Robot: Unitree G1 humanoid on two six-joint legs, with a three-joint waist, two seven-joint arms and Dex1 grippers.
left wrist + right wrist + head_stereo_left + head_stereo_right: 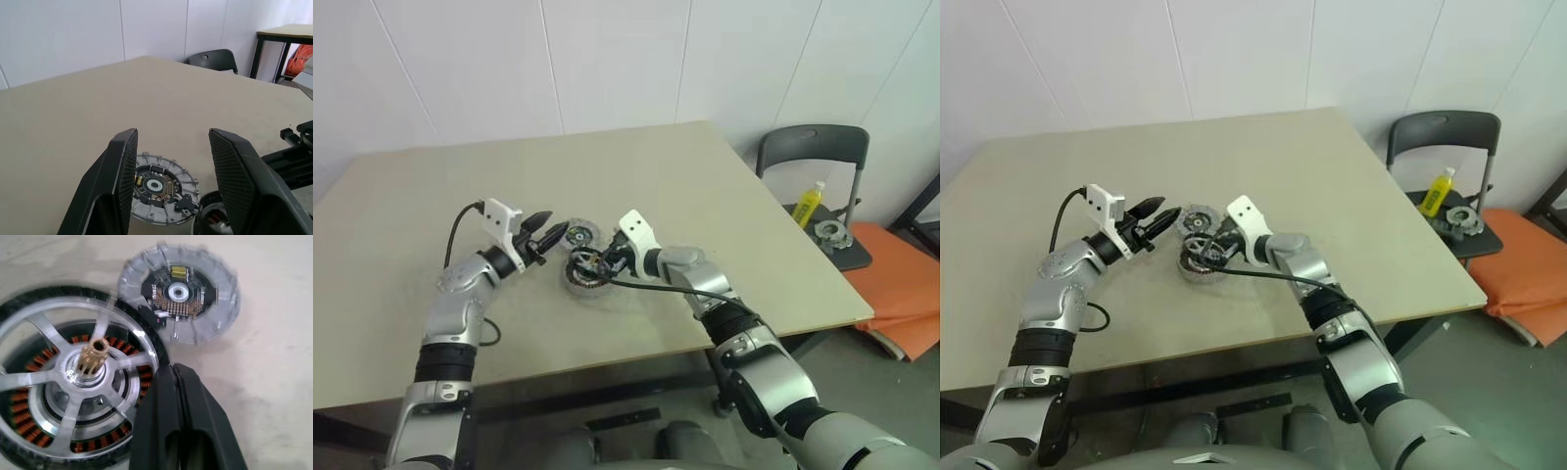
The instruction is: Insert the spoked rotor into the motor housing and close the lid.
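Note:
The motor housing, with copper windings inside a dark rim, sits mid-table. The spoked rotor lies in it, its brass gear hub pointing up. Just behind them, the lid lies flat with its circuit side up. My right gripper is shut, with its tips at the rotor's rim on the side toward the lid and nothing visible between the fingers. My left gripper is open and hovers level just left of the lid, empty. From the head views, the right gripper reaches over the housing.
The beige table ends close on the right. Beside it stands a dark chair holding a yellow bottle and a metal part. An orange object lies on the floor. A white wall runs behind.

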